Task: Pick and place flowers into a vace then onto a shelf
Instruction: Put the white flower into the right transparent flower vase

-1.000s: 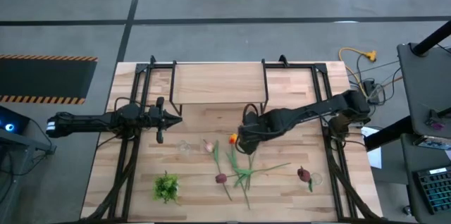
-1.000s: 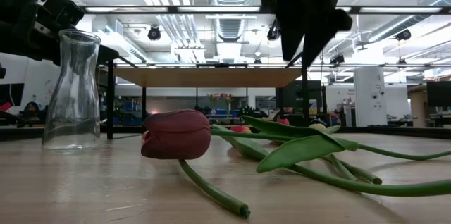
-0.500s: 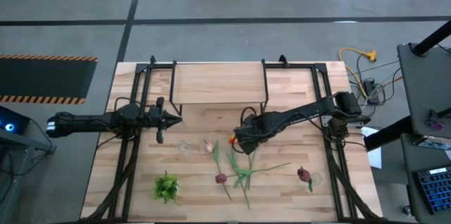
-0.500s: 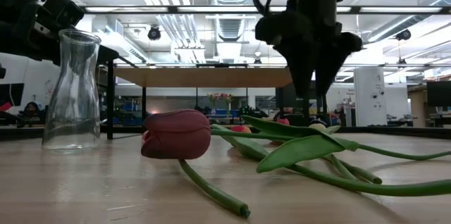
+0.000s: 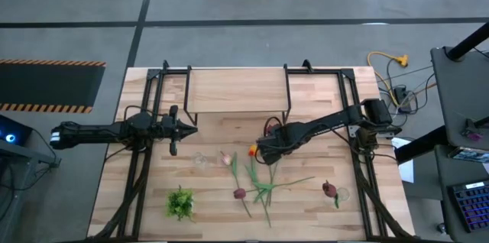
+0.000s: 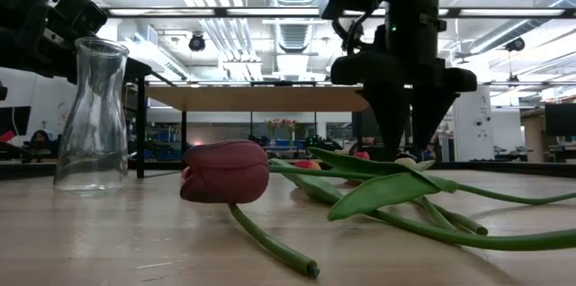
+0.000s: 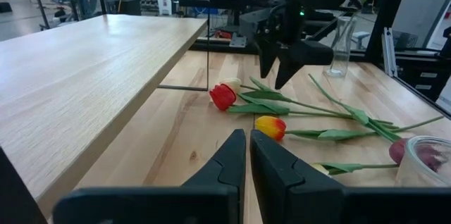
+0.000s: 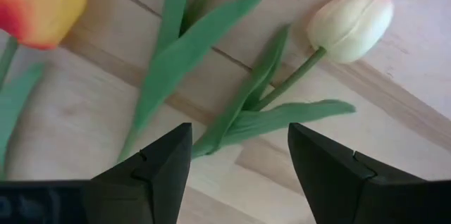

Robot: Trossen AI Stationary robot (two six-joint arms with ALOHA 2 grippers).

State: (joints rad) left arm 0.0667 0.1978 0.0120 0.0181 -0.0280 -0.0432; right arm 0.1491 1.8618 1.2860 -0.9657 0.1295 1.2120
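Item: R gripper (image 5: 262, 153) low over flowers (image 5: 263, 184), jaws parted, nothing grasped.
Detail: flowers loose on counter (image 5: 306, 208), centre to 5 o'clock; cream tulip (image 8: 350, 21) and its stem lie between R jaws. Vase (image 6: 90, 115) empty, at 9 o'clock of flowers. Shelf (image 5: 237, 90) at 12 o'clock, bare. L gripper (image 5: 183, 127) waits at 9 o'clock, jaws clenched, empty. Risk: stems and leaves overlap, so jaws may nip a leaf or drag neighbours; thin stem may slip. No legible writing or brands.
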